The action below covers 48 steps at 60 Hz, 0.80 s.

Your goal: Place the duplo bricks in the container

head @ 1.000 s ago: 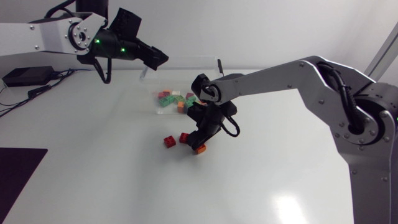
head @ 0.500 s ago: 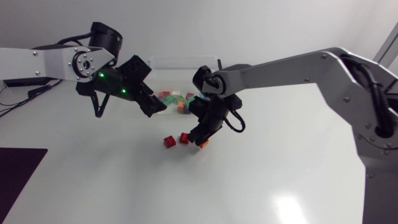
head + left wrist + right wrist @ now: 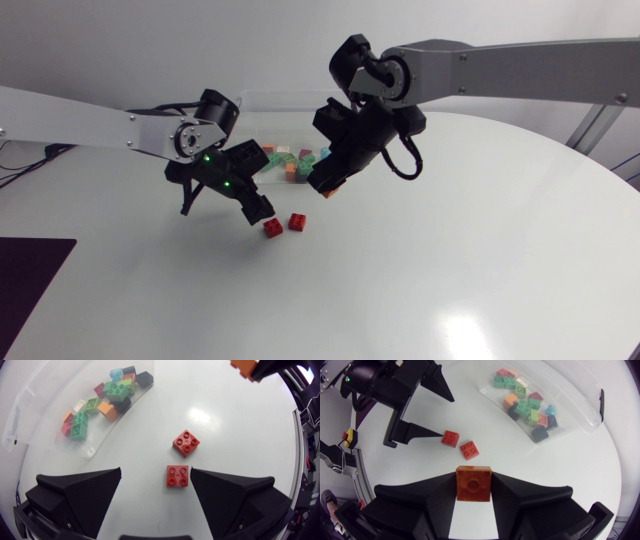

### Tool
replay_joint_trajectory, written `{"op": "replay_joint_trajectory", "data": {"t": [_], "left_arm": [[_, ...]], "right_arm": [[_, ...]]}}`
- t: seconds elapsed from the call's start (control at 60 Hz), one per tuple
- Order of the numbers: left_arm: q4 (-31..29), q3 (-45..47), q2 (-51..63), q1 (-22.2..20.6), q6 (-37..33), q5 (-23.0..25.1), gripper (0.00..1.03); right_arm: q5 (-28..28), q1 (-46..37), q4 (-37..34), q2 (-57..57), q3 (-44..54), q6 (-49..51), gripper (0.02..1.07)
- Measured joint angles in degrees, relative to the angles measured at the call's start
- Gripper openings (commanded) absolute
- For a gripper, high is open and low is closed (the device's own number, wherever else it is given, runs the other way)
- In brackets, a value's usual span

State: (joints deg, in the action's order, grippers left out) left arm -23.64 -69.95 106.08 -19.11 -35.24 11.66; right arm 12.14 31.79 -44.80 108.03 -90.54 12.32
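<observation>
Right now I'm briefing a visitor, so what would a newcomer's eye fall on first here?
First, the orange brick clamped in the right gripper, raised above the table beside the clear container of mixed bricks. Next, the open left gripper, low over the table, with a red brick just beyond its fingertips and a second red brick just ahead.

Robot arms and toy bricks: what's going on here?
The right gripper is shut on an orange brick, held up near the container, which already holds many bricks. The left gripper is open above and just short of one red brick on the table; a second red brick lies just ahead of it.
</observation>
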Motion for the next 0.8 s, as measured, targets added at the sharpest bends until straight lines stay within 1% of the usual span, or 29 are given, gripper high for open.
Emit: {"op": "replay_joint_trajectory", "data": {"t": [0.133, 0.2, 0.283, 0.333, 0.533, 0.567, 0.65, 0.75, 0.8], "left_arm": [[-0.11, 0.0, 2.21, -0.76, 0.0, -0.42, 0.93], [-0.11, 0.0, 3.37, -1.03, -0.02, -0.85, 0.9], [-0.48, 0.0, 4.63, -1.36, -0.22, -1.44, 0.9], [-1.01, 0.0, 5.14, -1.62, -0.42, -1.55, 0.86], [-1.4, -0.11, 6.8, -3.13, -0.46, -1.73, 0.86], [-1.38, -0.17, 7.21, -3.34, -0.46, -1.73, 0.82], [-1.4, -0.63, 8.44, -3.91, -0.46, -1.92, 0.69], [-1.55, -1.64, 9.22, -4.28, -0.44, -2.14, 0.49], [-1.62, -2.1, 9.38, -4.33, -0.44, -2.19, 0.34]], "right_arm": [[0.02, -1.05, 0.42, -1.31, -0.31, -0.37, 0.43], [0.22, -1.66, 0.76, -1.84, -0.76, -0.37, 0.43], [1.2, -2.62, 1.4, -2.4, -1.44, -0.46, 0.43], [1.42, -3.15, 1.77, -2.73, -1.95, -0.59, 0.43], [3.19, -4.81, 3.04, -3.37, -4.17, -0.59, 0.43], [3.67, -5.03, 3.06, -3.43, -4.5, -0.61, 0.43], [4.57, -5.66, 3.5, -3.48, -4.96, -0.61, 0.43], [5.68, -6.19, 4.13, -3.48, -5.57, -0.59, 0.43], [5.92, -6.43, 4.28, -3.48, -6.01, -0.59, 0.43]]}}
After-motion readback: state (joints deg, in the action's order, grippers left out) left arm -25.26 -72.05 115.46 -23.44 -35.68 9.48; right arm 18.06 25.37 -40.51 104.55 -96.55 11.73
